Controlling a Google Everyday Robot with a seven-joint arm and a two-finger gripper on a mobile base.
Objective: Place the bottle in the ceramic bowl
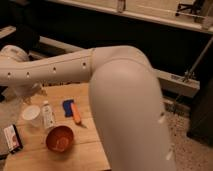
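The bottle (48, 115) stands upright on the wooden table (87, 152), between a white cup and an orange-handled tool. The ceramic bowl (60, 139), orange-brown and shiny inside, sits just in front of the bottle and holds nothing. My white arm reaches across the view to the far left. The gripper (28, 94) hangs below the arm's end at the table's back left, just above and behind the white cup, a little way from the bottle.
A white cup (31, 114) stands left of the bottle. An orange-handled tool (75, 115) with a blue part (67, 107) lies to its right. A small packet (12, 138) lies at the table's left edge. My arm's bulky elbow (130, 100) hides the table's right side.
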